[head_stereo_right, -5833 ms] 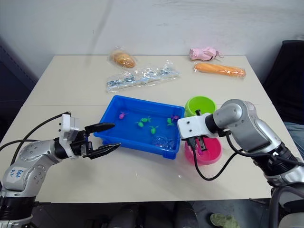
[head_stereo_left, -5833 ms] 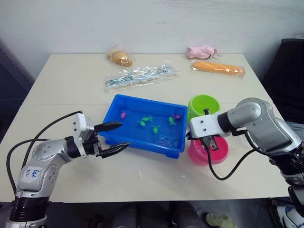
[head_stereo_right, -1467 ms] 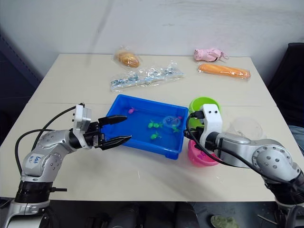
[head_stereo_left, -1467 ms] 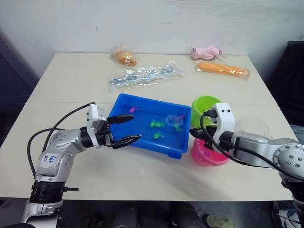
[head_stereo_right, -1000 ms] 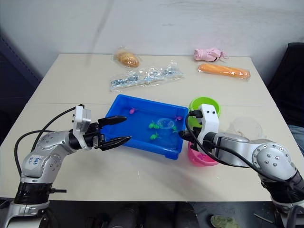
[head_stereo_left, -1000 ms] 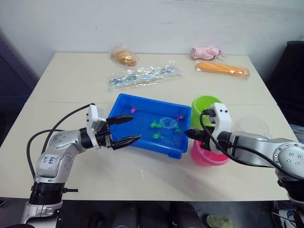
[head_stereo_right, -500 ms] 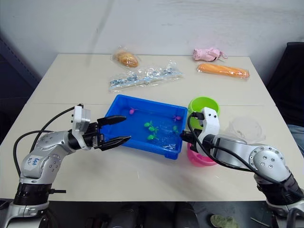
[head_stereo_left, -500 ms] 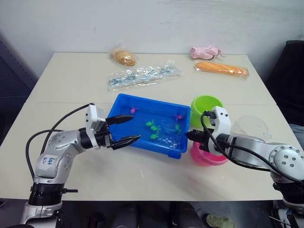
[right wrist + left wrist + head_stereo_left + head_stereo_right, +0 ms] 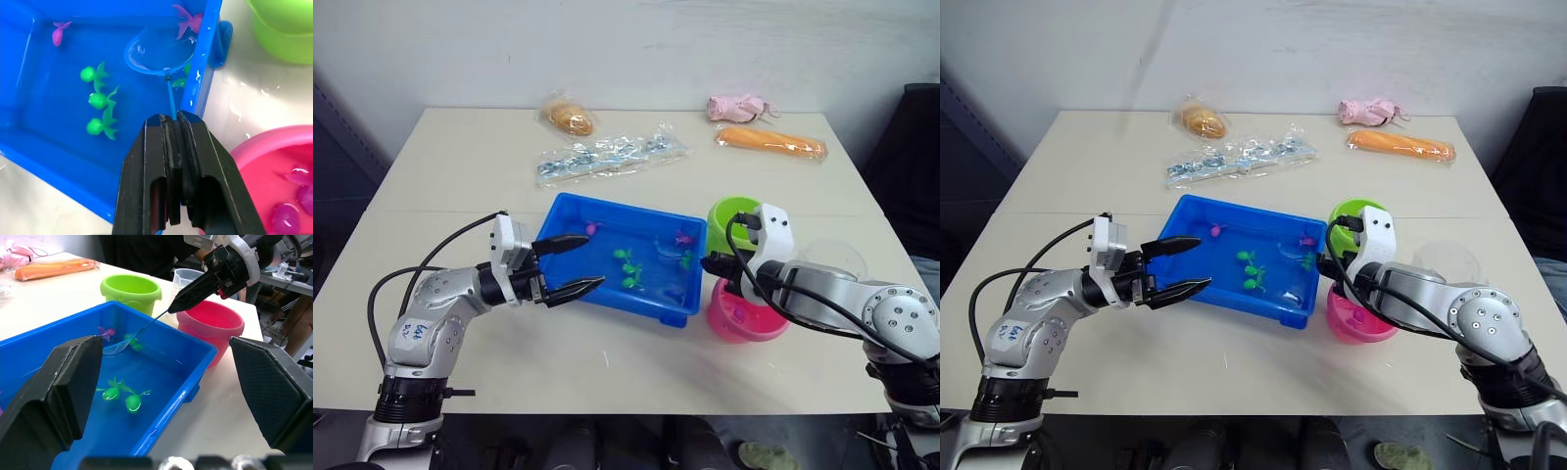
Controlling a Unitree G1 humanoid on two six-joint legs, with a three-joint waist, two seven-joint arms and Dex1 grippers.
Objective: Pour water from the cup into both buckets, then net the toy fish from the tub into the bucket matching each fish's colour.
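We start with the bench (image 9: 460,176), which carries everything. On it, the blue tub (image 9: 570,212) sits near the middle, holding water and a scatter of toy fish. Just beside the tub's right end stand the two buckets: the green bucket (image 9: 736,213) farther from us, the pink bucket (image 9: 744,318) nearer. The clear cup (image 9: 832,259) stands on the bench beyond our right arm, well apart from the tub. Along the far side lie a few bagged items, which play no part here.

Our left tool (image 9: 566,266) hovers at the tub's left end with its fingers spread wide and nothing between them. Our right tool (image 9: 174,147) is clamped on the thin handle of the net (image 9: 159,58), whose hoop lies in the tub by the right wall, close to a pink fish (image 9: 188,18) in that corner. A green fish (image 9: 180,82) lies partly hidden near the handle.

As for progress, we judge the pouring done, since the cup is set aside, though we cannot see water in the green bucket. The pink bucket already holds a few pink fish (image 9: 303,196). What is left in the tub: three green fish (image 9: 98,100) grouped toward the middle, the one by the wall, the pink fish in the corner and another pink fish (image 9: 59,32) at the far left. We cannot tell whether the green bucket holds any fish yet, so the sorting looks partly done at best.
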